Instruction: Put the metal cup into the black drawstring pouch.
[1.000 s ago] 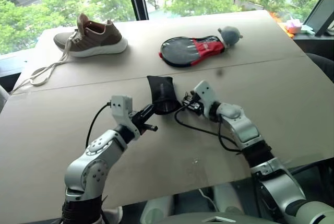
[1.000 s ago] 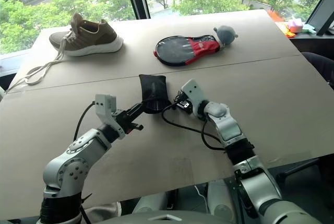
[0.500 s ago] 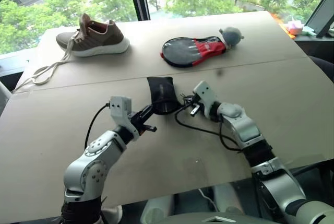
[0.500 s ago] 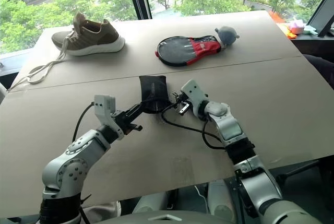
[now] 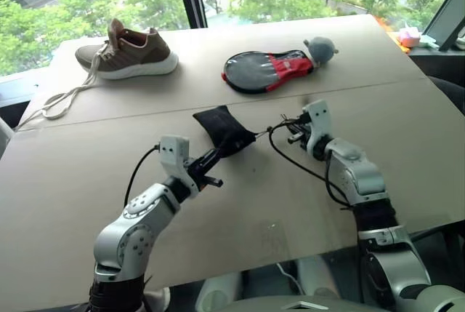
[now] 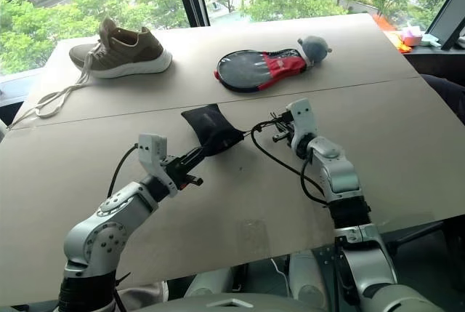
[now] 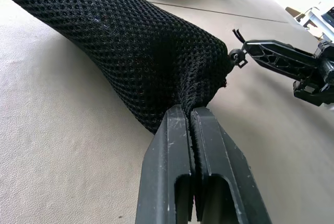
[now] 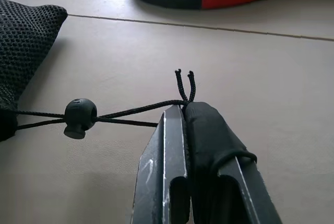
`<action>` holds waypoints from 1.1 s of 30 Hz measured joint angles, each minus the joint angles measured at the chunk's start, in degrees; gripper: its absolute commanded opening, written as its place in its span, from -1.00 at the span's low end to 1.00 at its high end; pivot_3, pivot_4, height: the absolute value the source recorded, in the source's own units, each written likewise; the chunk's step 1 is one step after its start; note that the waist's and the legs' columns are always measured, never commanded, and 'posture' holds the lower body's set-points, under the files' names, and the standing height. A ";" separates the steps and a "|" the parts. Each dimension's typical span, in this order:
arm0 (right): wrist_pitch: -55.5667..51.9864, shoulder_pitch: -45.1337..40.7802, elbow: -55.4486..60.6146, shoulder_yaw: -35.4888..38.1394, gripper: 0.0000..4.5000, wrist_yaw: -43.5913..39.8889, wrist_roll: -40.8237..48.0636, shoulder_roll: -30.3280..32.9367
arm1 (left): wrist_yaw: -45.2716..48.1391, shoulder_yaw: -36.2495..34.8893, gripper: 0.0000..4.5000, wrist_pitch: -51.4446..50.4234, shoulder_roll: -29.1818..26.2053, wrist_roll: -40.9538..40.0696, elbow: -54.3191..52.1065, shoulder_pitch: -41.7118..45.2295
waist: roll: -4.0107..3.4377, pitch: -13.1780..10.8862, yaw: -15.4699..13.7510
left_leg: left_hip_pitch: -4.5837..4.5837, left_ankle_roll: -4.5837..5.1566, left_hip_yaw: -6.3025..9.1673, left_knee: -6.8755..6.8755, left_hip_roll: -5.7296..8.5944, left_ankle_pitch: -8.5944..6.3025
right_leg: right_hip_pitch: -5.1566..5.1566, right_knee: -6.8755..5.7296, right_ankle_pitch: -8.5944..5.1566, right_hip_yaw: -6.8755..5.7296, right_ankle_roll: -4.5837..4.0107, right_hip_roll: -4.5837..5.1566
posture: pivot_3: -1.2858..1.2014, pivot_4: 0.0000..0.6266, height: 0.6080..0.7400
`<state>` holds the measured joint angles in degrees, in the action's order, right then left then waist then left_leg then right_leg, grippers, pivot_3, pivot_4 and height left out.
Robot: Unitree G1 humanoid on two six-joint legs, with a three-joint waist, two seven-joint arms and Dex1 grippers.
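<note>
Pinching mesh of black drawstring pouch, left gripper clamped on pouch's gathered end. Right gripper closed on cord ends, cord taut from pouch. Paddle case beyond pouch; shoe far-left of it.

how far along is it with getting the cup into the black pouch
Nearly finished, it seems. The black pouch bulges as if full, though the cup is hidden. In hand: the left gripper pinches the pouch's mouth, the right gripper clamps the cord, stretched taut. Left: tightening it and letting go.
</note>
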<state>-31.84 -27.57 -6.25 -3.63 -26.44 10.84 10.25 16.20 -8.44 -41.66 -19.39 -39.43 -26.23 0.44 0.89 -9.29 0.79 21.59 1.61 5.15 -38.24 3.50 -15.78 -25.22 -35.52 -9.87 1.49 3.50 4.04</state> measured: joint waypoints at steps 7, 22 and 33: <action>-5.19 1.87 6.41 -3.52 0.34 -5.35 0.38 6.99 | -0.01 -0.09 -1.00 0.76 0.27 0.61 0.31 0.04 | 0.00 0.00 0.05 | 0.01 0.01 -0.01 -0.01 0.00 0.00 | 0.00 0.04 0.00 -0.02 0.01 0.00 | 0.03 -0.52 1.00; -3.47 -5.91 -0.08 -2.14 0.34 4.40 -1.37 -2.29 | 0.36 0.14 -1.00 1.00 0.87 2.07 0.55 0.29 | 0.02 0.00 -0.17 | 0.17 -0.01 0.00 -0.01 0.05 0.00 | -0.12 0.10 0.02 -0.02 0.00 0.06 | 0.03 -0.52 1.00; -4.39 -3.34 -0.49 -6.04 0.11 4.47 -4.35 -2.46 | 0.44 0.04 -1.00 1.02 1.27 2.14 0.54 -0.81 | 0.04 0.01 0.10 | 0.10 -0.01 -0.02 0.00 -0.01 0.01 | -0.11 0.02 0.01 -0.01 -0.01 0.00 | 0.03 -0.52 1.00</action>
<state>-36.23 -30.91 -6.75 -9.67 -21.97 6.49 7.79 16.64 -8.40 -40.63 -18.12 -37.29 -25.68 -0.37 0.93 -9.27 0.89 21.68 1.60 5.13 -38.24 3.49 -15.78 -25.33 -35.50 -9.86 1.48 3.50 4.04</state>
